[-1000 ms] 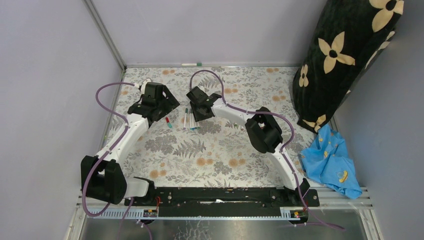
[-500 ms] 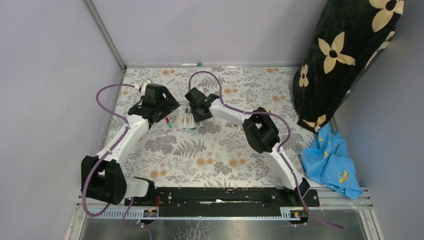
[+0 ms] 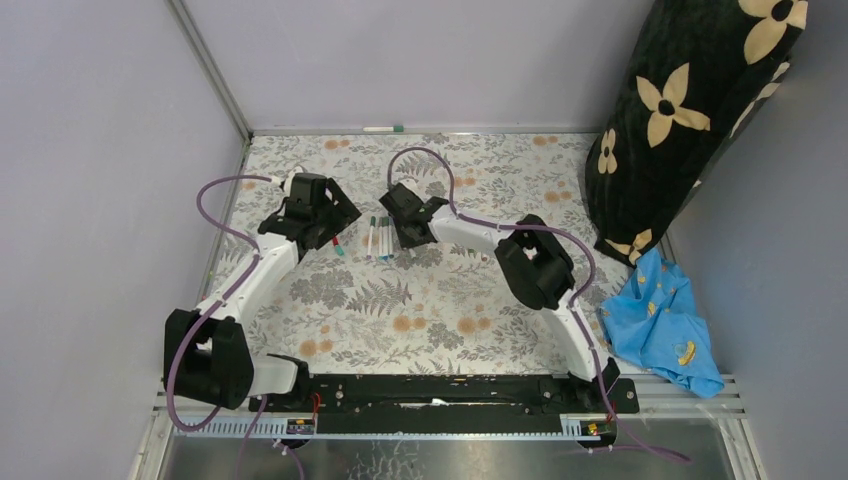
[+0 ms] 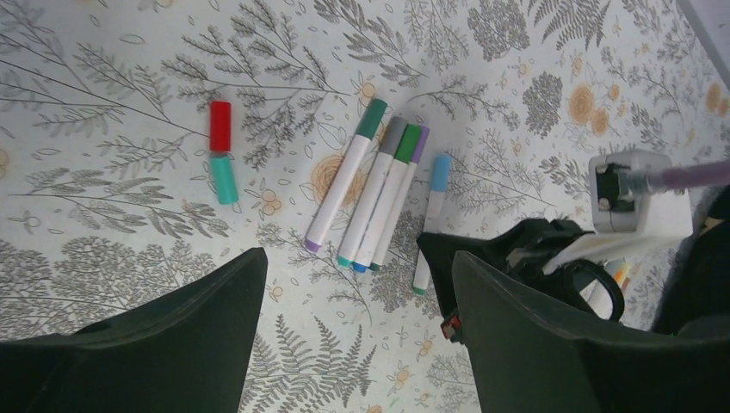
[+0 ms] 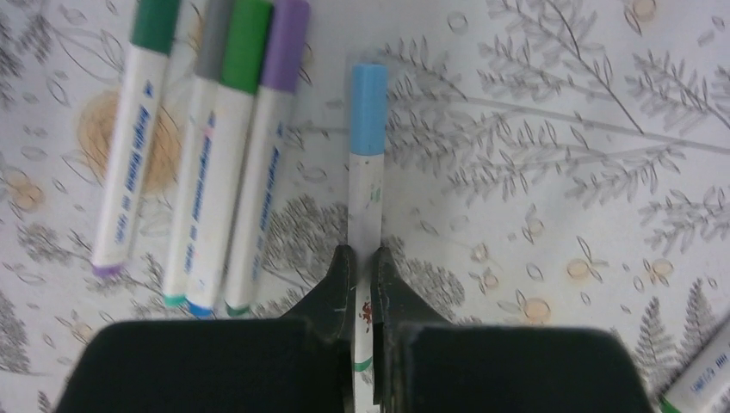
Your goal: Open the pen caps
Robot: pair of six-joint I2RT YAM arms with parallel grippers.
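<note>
My right gripper [image 5: 363, 271] is shut on the white barrel of a pen [image 5: 366, 206] lying on the floral table. Its light-blue cap [image 5: 368, 107] points away from the fingers and is still on. To the left lie several capped pens, side by side, with dark-green [image 5: 157, 21], grey [image 5: 213, 39], green [image 5: 247, 43] and purple [image 5: 284, 43] caps. My left gripper [image 4: 357, 258] hovers open to the left of those pens, holding nothing. A loose red cap [image 4: 220, 126] and a loose teal cap [image 4: 225, 179] lie end to end further left. From above, both grippers [image 3: 330, 222] [image 3: 400, 232] flank the pen row [image 3: 377, 238].
A black flowered bag [image 3: 690, 120] stands at the back right and a blue cloth [image 3: 665, 325] lies at the right edge. One pen [image 3: 383, 129] rests against the back wall. More pens [image 5: 697, 379] lie to the right of my right gripper.
My right gripper has closed onto the blue-capped pen's barrel after shifting slightly right. The left arm has edged a little toward the pens and stays open.
</note>
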